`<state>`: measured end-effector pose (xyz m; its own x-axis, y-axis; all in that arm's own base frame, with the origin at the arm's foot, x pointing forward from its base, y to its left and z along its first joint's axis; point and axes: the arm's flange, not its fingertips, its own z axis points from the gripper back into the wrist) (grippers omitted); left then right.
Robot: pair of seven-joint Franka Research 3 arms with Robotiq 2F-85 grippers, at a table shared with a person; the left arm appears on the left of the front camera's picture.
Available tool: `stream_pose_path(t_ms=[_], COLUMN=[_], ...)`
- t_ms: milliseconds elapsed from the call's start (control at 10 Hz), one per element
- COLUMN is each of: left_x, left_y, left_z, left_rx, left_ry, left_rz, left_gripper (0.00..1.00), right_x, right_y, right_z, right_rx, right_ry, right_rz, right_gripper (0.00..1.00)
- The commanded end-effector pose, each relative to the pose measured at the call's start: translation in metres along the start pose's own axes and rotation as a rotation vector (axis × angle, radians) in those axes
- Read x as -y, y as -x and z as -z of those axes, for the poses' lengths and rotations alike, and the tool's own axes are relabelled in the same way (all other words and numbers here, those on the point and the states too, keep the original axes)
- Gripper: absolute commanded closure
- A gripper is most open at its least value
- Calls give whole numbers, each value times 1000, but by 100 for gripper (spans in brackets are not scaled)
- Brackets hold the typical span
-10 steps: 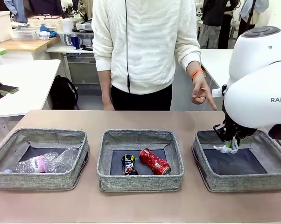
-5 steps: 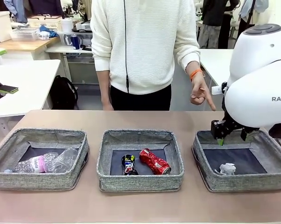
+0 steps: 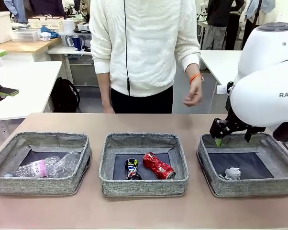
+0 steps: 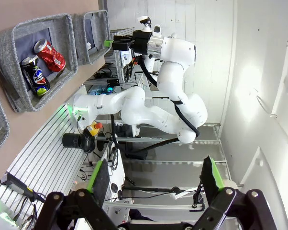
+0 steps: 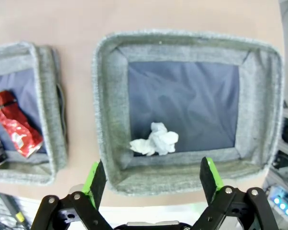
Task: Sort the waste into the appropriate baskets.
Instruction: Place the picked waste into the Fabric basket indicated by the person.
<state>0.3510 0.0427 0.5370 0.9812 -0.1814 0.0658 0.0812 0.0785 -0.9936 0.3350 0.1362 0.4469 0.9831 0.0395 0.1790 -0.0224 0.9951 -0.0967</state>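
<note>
Right gripper (image 3: 232, 134): fingers spread wide and empty, hanging above the front part of the right basket (image 3: 208, 165); the right wrist view looks straight down into that basket between the green pads.
Left gripper (image 4: 156, 178): fingers spread wide, holding nothing, aimed away from the desk (image 3: 144, 211) toward the lab wall.
Paper ball (image 3: 232, 173): lies on the dark base of the right basket, near its front wall, apart from the fingers.
Cans: crushed red can (image 3: 159, 166) and crushed dark can (image 3: 131, 168) lie side by side in the middle basket (image 3: 140, 188), left of the right basket.
Plastics: bottle with pink label (image 3: 35, 168) and clear cup (image 3: 66, 164) lie in the left basket (image 3: 38, 184), farthest from the right basket.
Progress, as judged: every item seems binned; no litter is visible on the bare desk.
Risk: a low retreat could catch a finger on the right basket's soft wall and drag or tip it.
Risk: the person's hand (image 3: 193, 96) hovers just behind the right basket, so a backward swing could meet it.
In the way: nothing lies between the right basket and the desk's front edge.
</note>
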Motion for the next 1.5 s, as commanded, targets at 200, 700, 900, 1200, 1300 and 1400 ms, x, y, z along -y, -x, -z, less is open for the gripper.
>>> stream_pose_path(t_ms=[200, 700, 900, 1200, 1300, 1400], left_x=[-1, -1, -1, -1, -1, -1], left_y=[2, 2, 2, 2, 2, 2], left_z=[-1, -1, -1, -1, -1, -1], left_rx=[-15, -15, -15, -15, -15, -15], left_ry=[-4, -4, -4, -4, -4, -4], left_rz=[19, 19, 19, 19, 19, 19], left_gripper=[0, 0, 0, 0, 0, 0], right_x=[1, -14, 4, 50, 72, 91], right_y=[15, 3, 9, 39, 51, 57], right_z=[-23, -96, -90, -68, -65, -63], right_rx=[-33, -123, -210, -104, -81, -85], right_ry=[-253, -1190, -1431, -1505, -1462, -1437], right_rz=[8, 210, 429, 472, 483, 495], right_gripper=[0, 0, 0, 0, 0, 0])
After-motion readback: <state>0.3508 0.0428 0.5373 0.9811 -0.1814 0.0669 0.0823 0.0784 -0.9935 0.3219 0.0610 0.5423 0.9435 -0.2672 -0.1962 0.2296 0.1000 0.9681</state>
